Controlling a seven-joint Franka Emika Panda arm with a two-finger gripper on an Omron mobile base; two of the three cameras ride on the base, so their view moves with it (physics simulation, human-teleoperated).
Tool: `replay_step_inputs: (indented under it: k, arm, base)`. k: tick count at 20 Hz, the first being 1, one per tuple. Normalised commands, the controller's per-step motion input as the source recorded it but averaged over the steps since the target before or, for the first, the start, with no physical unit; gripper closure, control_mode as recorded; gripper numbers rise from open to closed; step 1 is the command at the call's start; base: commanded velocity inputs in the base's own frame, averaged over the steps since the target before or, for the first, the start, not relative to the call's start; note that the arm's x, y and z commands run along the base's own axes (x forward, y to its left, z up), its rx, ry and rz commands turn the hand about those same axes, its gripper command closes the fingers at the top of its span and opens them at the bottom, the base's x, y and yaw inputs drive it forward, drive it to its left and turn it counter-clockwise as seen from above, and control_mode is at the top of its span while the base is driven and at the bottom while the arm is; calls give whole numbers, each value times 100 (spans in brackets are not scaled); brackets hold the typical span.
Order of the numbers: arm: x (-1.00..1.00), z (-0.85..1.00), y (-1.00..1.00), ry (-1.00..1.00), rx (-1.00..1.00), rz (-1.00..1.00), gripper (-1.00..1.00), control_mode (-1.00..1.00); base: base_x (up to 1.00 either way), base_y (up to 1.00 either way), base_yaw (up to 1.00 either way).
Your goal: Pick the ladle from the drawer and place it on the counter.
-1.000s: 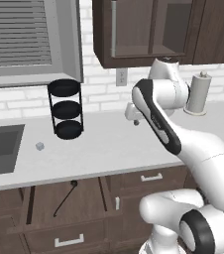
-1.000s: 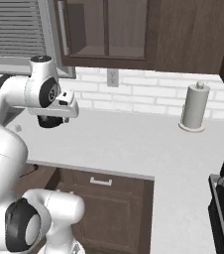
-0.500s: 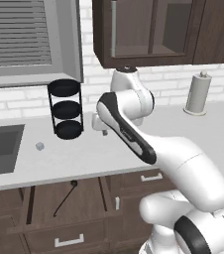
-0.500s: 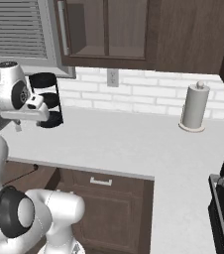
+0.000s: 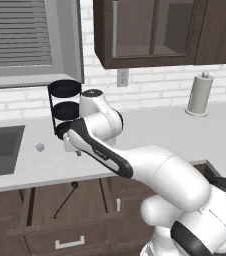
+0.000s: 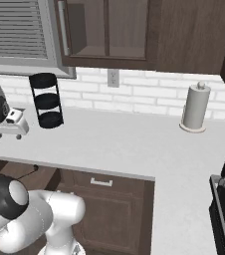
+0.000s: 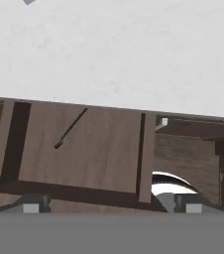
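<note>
Below the table's front edge, the ladle lies slanted in the open drawer, near its middle, while the gripper hangs over that edge, jaws wide apart and empty.

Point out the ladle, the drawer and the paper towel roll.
ladle (image 5: 65, 201): left base view, middle of its thin handle.
drawer (image 7: 99, 149): hand view, bare wooden floor beside the ladle.
paper towel roll (image 6: 194, 107): right base view, middle of the roll.

glossy white rounded arm with dark joint bands.
</note>
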Motion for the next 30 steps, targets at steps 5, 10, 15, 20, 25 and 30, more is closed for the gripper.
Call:
replay_step_inputs:
  k: [5, 10, 15, 20, 25, 30]
  arm:
    - [-14, -83, 30, 0, 5, 0, -100, -100]
    - [-20, -45, 25, 0, 4, 0, -100, -100]
    - [-17, -60, 8, 0, 1, 0, -100, -100]
    - [-2, -53, 12, -4, 0, 0, -100, -100]
    - [-3, -57, 32, 0, 0, 0, -100, -100]
    - [-8, -39, 26, 0, 0, 0, -100, -100]
  base:
    - [0, 0, 0]
    - [0, 0, 0]
    - [0, 0, 0]
    - [0, 0, 0]
    - [0, 0, 0]
    - [0, 0, 0]
